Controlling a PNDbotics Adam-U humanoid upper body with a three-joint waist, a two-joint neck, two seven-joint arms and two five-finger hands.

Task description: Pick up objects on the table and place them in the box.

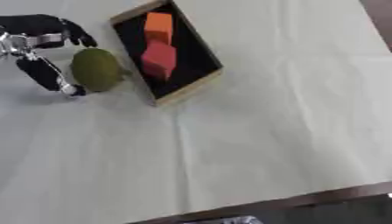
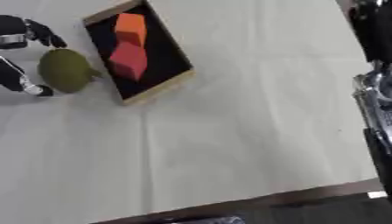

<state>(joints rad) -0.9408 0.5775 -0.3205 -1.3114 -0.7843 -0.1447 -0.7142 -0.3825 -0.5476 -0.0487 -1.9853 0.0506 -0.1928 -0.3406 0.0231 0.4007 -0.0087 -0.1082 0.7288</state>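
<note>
My left hand (image 1: 38, 41) is up at the far left of the bench (image 1: 253, 140), and its fingers (image 1: 76, 35) are spread wide around a round olive-green fruit (image 1: 96, 69): the upper ones curve over the fruit's top edge, while the long lower one (image 1: 47, 75) runs down its left side with its tip near the bench just beside the fruit's lower left. I cannot tell whether any of them actually touch the fruit's skin, and they are not closed around it. The fruit sits on the pale cloth covering the bench, just left of the box (image 1: 187, 89), close to the box's long wooden wall; whether the two touch I cannot tell. The box is a shallow tray with a light wooden rim and a dark floor, lying askew so its long side runs from upper left to lower right. Inside it are an orange block (image 1: 159, 27) at the far end and a red block (image 1: 159, 59) just below it, the two touching or nearly so. My right arm (image 2: 375, 109) shows only along the right edge of the right eye view, and I cannot make out my right hand there.
</note>
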